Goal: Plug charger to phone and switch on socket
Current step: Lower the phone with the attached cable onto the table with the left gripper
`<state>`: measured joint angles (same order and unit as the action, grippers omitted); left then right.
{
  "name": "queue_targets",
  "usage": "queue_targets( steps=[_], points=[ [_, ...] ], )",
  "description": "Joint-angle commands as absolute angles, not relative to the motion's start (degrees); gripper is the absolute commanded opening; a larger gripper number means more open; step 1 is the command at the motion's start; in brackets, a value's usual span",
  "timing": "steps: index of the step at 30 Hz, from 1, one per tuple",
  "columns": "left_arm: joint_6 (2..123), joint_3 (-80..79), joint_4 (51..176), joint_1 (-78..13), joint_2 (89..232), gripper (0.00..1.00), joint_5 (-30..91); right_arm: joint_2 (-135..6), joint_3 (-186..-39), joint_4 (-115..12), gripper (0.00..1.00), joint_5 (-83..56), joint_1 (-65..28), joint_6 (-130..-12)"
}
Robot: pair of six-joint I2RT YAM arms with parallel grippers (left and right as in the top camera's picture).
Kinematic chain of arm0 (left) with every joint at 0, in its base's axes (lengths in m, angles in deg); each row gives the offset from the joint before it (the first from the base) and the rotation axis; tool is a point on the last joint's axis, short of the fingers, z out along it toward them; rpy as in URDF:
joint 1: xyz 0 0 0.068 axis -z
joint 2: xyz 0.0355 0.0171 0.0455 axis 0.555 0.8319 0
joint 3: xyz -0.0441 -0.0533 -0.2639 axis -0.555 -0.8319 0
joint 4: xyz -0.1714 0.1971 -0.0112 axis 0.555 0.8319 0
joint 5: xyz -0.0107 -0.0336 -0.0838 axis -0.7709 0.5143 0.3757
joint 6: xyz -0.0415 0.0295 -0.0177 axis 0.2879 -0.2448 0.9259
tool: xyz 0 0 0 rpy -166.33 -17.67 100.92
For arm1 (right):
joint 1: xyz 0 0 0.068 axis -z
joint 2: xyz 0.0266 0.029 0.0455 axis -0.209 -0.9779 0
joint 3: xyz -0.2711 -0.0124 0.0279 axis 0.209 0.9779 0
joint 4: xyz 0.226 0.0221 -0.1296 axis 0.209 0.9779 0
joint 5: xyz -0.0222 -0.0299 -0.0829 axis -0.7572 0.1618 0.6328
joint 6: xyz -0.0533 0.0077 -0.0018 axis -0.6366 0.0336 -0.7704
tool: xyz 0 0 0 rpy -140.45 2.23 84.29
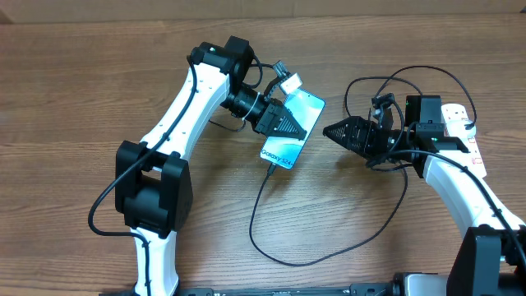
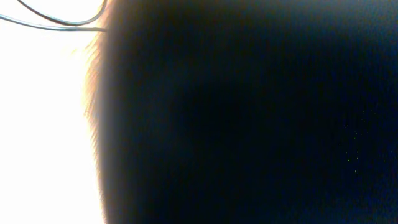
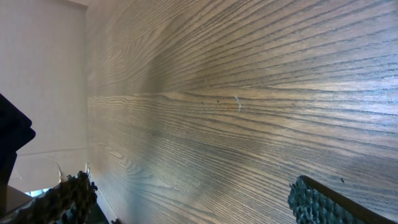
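Observation:
The phone [image 1: 283, 150], its cyan screen lit, is held tilted above the wooden table. My left gripper [image 1: 294, 125] holds the phone near its middle. The left wrist view is almost all dark, so its jaws do not show. The charger, a thin black cable [image 1: 261, 205], meets the phone's lower edge, loops toward the front and runs right to the socket side. Thin cable strands also show in the left wrist view [image 2: 62, 23]. The white socket [image 1: 454, 113] lies at the far right, partly hidden by my right arm. My right gripper [image 1: 333, 130] [image 3: 186, 199] is open and empty above bare table, right of the phone.
Cable loops [image 1: 386, 82] arch over my right wrist and trail past it toward the front [image 1: 394, 205]. The table's wood surface [image 3: 236, 93] fills the right wrist view. A pale wall or edge [image 3: 43, 74] shows at that view's left.

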<state>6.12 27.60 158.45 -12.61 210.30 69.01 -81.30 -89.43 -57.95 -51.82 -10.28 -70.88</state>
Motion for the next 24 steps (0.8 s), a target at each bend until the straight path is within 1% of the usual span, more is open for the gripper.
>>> queue_targets(
  steps=[1,6,8,10,13,16,20,24],
  points=[
    [4.7,27.8,158.6,-12.5,208.9,0.04,68.2,-80.7,-90.4,-57.9,1.00,-51.6,-10.1,-71.8],
    [11.5,27.6,156.9,-11.9,209.1,0.04,61.6,-80.7,-90.4,-57.1,1.00,-49.1,-10.1,-71.8],
    [16.4,27.5,155.3,-11.6,209.1,0.04,59.5,-80.7,-90.4,-56.7,1.00,-48.6,-10.1,-71.8],
    [23.8,27.4,152.9,-11.4,209.1,0.04,56.5,-80.7,-90.4,-56.4,1.00,-48.6,-10.1,-71.8],
    [38.4,27.4,149.3,-10.8,209.1,0.04,47.6,-80.7,-90.4,-56.1,1.00,-48.3,-10.1,-71.8],
    [49.5,27.4,147.6,-10.1,209.1,0.04,38.0,-80.7,-90.4,-55.6,1.00,-46.8,-10.1,-71.8],
    [57.7,27.4,146.3,-8.8,209.1,0.04,26.4,-80.7,-90.4,-54.2,1.00,-43.1,-10.1,-71.8],
    [64.1,27.4,145.8,-7.3,209.1,0.04,17.4,-80.7,-90.4,-54.0,1.00,-38.6,-10.1,-71.8]
  ],
)
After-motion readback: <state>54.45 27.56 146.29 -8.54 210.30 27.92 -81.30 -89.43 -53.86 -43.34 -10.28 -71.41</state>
